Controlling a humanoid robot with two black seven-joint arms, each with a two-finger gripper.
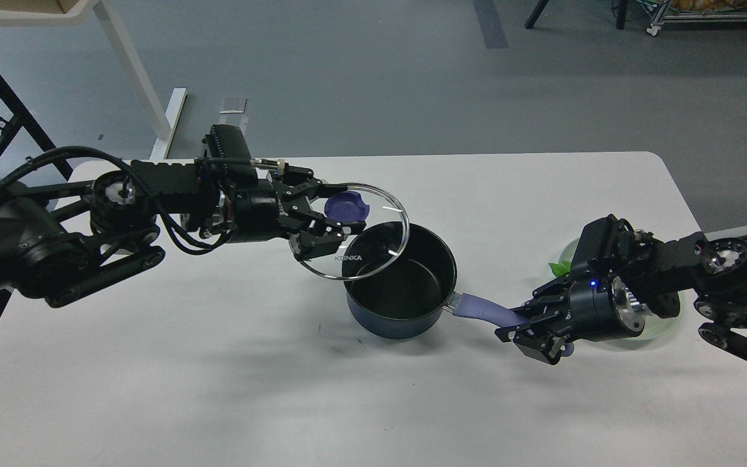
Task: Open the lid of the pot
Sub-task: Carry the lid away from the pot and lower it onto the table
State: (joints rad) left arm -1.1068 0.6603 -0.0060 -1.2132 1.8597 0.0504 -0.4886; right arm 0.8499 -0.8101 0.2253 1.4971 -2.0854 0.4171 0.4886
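Note:
A dark blue pot (401, 292) stands on the white table (218, 389), uncovered, its black inside showing. Its purple handle (485, 309) points right. My left gripper (333, 214) is shut on the purple knob (347, 206) of the glass lid (360, 246) and holds the lid in the air, up and to the left of the pot, overlapping its left rim. My right gripper (521, 327) is shut on the end of the pot handle.
A green plate (668, 324) with something green on it lies behind my right arm at the table's right side. The table's far edge runs behind the pot. Table legs and a black frame stand on the floor at the far left.

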